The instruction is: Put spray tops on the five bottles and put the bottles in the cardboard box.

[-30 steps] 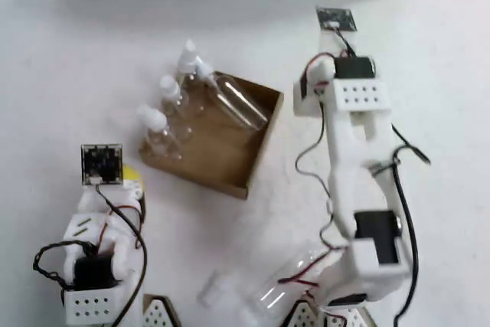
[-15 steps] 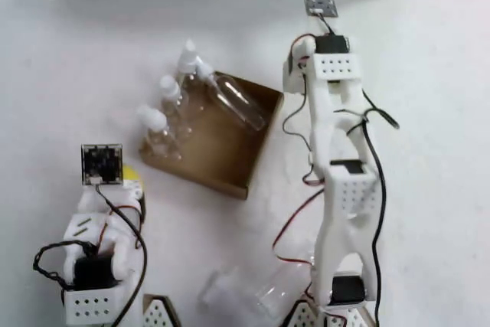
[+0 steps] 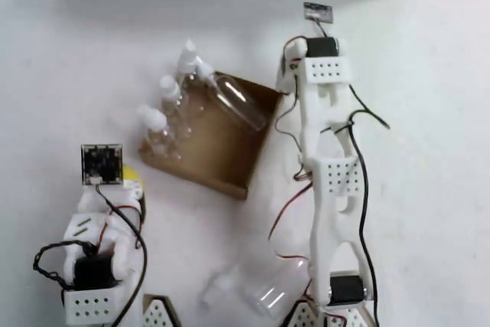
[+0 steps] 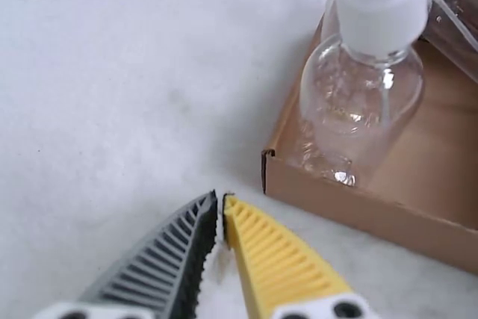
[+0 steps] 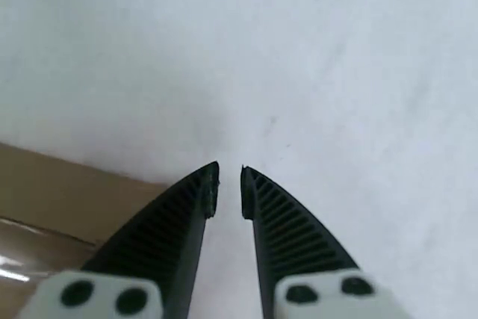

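Bottles (image 3: 233, 103), four capped, are sitting in the cardboard box (image 3: 222, 151); the fifth bottle (image 3: 269, 295) is lying on the desk (image 3: 76, 51) by my right arm's base, probably awaiting its top. My right jaws are hovering beside the box, barely parted, empty; my left jaws are resting clenched on nothing

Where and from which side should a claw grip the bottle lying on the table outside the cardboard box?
Probably mid-body on the bottle, from above, closing across its length: it lies on its side on the table, both rounded flanks free.
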Tool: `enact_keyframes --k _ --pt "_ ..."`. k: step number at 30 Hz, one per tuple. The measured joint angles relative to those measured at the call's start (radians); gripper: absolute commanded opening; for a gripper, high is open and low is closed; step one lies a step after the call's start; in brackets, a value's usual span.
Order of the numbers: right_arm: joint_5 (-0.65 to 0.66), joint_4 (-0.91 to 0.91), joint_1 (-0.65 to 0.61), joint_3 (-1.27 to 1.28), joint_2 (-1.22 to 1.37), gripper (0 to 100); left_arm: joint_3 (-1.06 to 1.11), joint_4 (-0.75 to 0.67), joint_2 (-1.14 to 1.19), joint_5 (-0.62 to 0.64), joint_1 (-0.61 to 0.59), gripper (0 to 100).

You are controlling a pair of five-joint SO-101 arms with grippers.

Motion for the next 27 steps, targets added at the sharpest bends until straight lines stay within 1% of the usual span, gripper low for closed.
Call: enact_keyframes --k 5,15,20,27 --pt "0.000 0.089 -0.012 -0.046 0.000 1.6 0.000 0.000 0.000 0.000 0.000 2" --pt "0.000 0.101 -0.012 -0.048 0.000 1.6 0.000 0.000 0.000 0.000 0.000 2" --pt "0.058 0.101 -0.011 0.038 -0.011 1.6 0.000 0.000 0.000 0.000 0.000 2" --pt "0.077 0.106 -0.011 0.239 -0.109 1.6 0.000 0.000 0.000 -0.002 0.000 2"
